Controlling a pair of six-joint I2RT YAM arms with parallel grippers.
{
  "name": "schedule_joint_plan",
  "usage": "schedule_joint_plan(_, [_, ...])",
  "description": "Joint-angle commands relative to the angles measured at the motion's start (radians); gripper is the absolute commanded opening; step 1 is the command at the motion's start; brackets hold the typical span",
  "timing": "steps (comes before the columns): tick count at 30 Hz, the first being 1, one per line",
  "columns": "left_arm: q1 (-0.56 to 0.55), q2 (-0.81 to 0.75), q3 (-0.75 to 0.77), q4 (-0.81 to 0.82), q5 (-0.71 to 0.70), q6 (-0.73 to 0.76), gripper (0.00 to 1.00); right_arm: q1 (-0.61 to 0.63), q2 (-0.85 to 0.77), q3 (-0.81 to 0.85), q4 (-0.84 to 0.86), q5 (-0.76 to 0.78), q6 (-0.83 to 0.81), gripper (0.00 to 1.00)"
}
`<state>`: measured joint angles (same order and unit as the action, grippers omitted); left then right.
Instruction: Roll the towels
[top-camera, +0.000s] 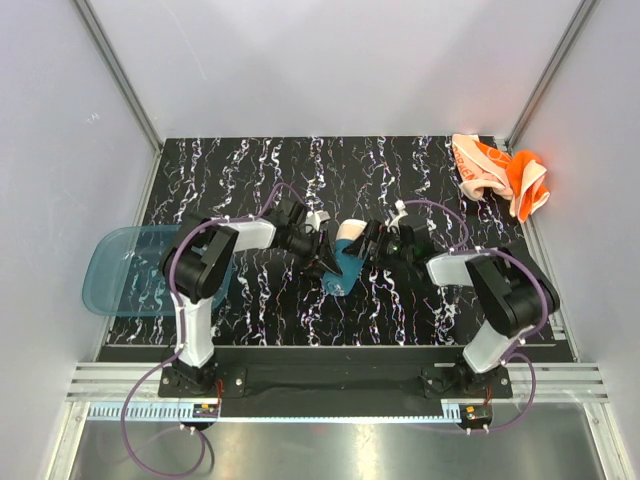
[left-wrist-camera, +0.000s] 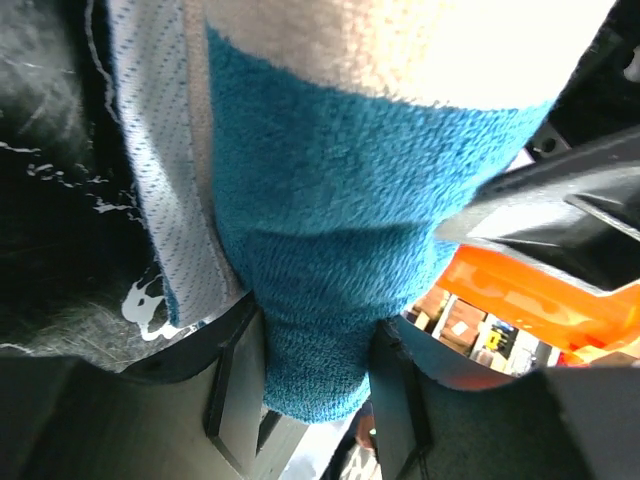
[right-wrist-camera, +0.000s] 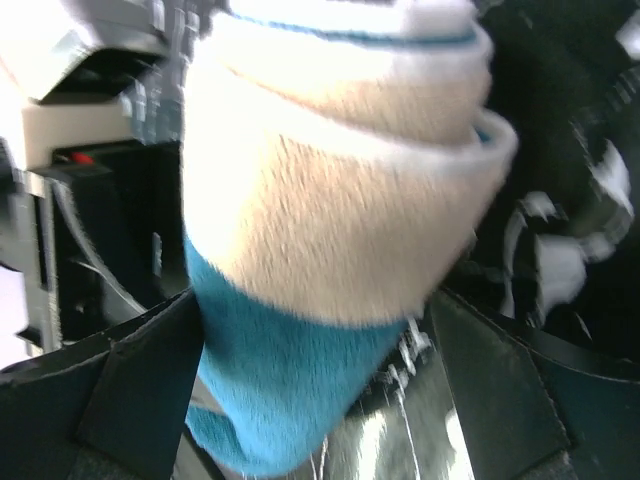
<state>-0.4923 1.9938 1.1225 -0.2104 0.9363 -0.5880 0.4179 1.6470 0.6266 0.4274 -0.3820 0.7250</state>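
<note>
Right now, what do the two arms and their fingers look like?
The left arm and the right arm look alike: white links between bulky black joints. A purple cable loops along each one. The left fingers and the right fingers are flat, angular, matt black plates. No markings can be read on them.

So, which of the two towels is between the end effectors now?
The teal-blue towel, rolled, in the middle; the orange towel lies crumpled in the far right corner.
</note>
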Motion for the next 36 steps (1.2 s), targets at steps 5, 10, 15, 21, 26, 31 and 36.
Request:
schedule_joint_plan(5, [0.015, 0.092, 0.014, -0.070, -0.085, 0.030, 0.44, -0.004, 0.189, -0.005, 0.318, -0.090, 0.063, 1.00])
schedule_joint_plan(10, [0.015, 0.112, 0.025, -0.069, -0.083, 0.028, 0.44, -0.002, 0.266, -0.042, 0.516, -0.149, 0.129, 0.89])
schedule_joint_plan(15, [0.015, 0.094, 0.030, -0.067, -0.093, 0.028, 0.47, 0.001, 0.290, -0.067, 0.619, -0.189, 0.168, 0.40])
schedule_joint_plan(21, [0.015, 0.027, 0.019, -0.072, -0.108, 0.036, 0.63, 0.001, 0.223, -0.094, 0.633, -0.204, 0.191, 0.25])
schedule_joint_plan(26, [0.015, -0.136, -0.013, -0.060, -0.125, 0.039, 0.90, -0.001, 0.091, -0.100, 0.521, -0.210, 0.176, 0.24])
schedule_joint_plan(31, [0.018, -0.300, -0.039, -0.081, -0.178, 0.059, 0.99, -0.001, -0.064, -0.085, 0.351, -0.209, 0.122, 0.25])
schedule_joint_plan(36, [0.023, -0.429, -0.081, 0.023, -0.160, 0.019, 0.99, 0.001, -0.266, -0.055, 0.182, -0.213, 0.117, 0.25])
